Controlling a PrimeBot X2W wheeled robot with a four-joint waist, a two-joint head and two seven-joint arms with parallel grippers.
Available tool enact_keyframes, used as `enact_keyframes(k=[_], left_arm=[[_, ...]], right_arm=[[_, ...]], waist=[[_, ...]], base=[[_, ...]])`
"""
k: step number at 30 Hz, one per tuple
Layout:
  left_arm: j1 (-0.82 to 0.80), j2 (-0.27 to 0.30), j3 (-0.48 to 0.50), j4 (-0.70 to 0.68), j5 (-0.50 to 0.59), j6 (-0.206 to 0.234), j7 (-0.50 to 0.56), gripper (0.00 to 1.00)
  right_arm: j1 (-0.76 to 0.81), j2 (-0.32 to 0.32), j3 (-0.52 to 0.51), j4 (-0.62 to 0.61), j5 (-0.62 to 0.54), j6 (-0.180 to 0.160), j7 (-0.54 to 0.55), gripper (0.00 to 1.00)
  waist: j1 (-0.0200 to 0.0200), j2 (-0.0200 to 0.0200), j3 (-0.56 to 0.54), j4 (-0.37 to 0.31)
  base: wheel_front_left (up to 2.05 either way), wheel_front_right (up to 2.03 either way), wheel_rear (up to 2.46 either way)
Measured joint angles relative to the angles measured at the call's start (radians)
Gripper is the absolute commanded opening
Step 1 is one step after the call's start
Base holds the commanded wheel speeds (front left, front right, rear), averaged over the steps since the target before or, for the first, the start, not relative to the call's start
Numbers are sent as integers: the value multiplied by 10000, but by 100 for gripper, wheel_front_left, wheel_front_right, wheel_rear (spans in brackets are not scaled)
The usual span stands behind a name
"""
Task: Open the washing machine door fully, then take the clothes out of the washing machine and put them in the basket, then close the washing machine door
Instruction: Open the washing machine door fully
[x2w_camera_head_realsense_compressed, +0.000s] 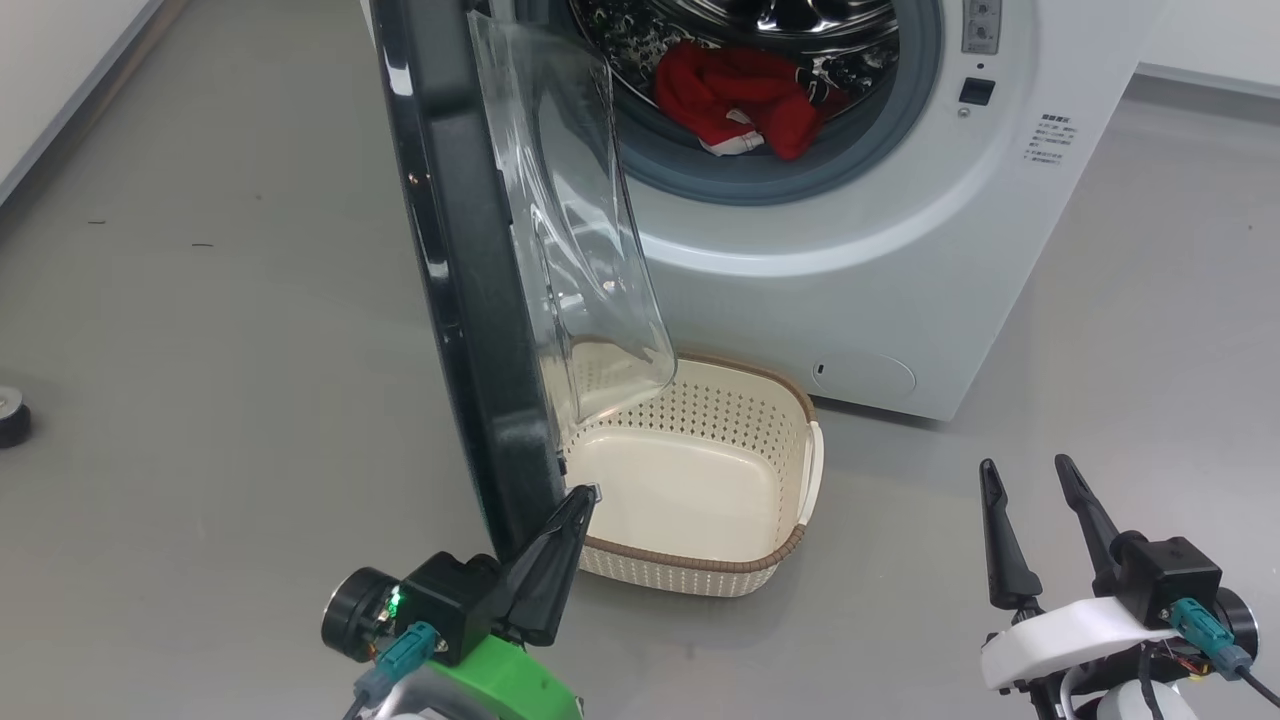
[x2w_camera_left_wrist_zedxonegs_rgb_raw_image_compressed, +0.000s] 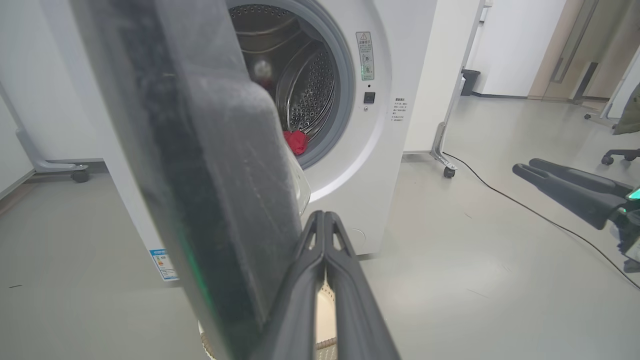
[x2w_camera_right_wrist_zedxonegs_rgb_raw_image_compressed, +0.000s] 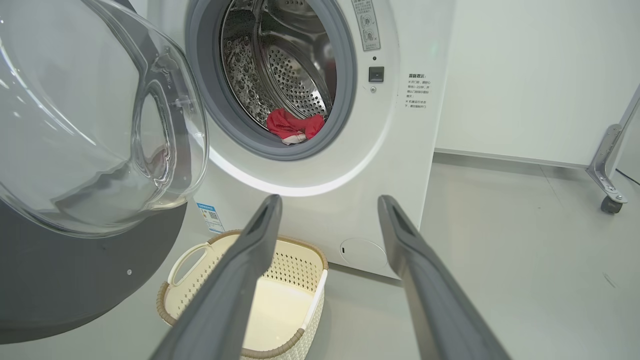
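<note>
Your left claw (x2w_camera_head_realsense_compressed: 585, 498) is pinched together and holds nothing. Its tip is just beside the lower edge of the big round glossy black-rimmed washing machine door (x2w_camera_head_realsense_compressed: 450, 250), which stands swung out edge-on toward you. Your right claw (x2w_camera_head_realsense_compressed: 1025, 463) hangs spread wide and empty over the grey floor (x2w_camera_head_realsense_compressed: 200, 350), well apart from the door. The red clothes (x2w_camera_head_realsense_compressed: 735, 100) with white trim lie at the drum's front lip inside the large white boxy washing machine (x2w_camera_head_realsense_compressed: 900, 250), well beyond both claws. The cream perforated plastic basket (x2w_camera_head_realsense_compressed: 700, 577), brown-rimmed, sits on the floor before the washer, between the claws and nearer your left one.
</note>
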Motion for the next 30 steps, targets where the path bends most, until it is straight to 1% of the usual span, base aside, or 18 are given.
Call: enact_keyframes(k=[6,11,13,18,24,30], left_arm=[[163,2,290,138,0,349,0,0],[233,4,527,176,0,445,-15,0],[289,-4,631,186,-8,529,-92,0],[409,42,1064,330,-10,731,-190,0],[422,98,1563,516,-10,802,-313,0],[437,205,2357,690,-107,895,-533,0]], right_arm=[[6,13,-44,6,-2,2,2,100],[6,21,-59,4,-15,35,2,100],[5,29,-61,4,-17,84,0,100],[3,42,-48,8,-107,86,0,100],[-3,46,-46,8,-107,88,0,100],[-7,48,-52,6,-107,90,0,100]], waist=[[0,0,-13,212],[0,-1,22,369],[0,0,44,422],[0,0,84,471],[0,0,137,472],[0,0,218,424]], base=[[0,0,0],[0,0,0],[0,0,0],[0,0,0],[0,0,0],[0,0,0]])
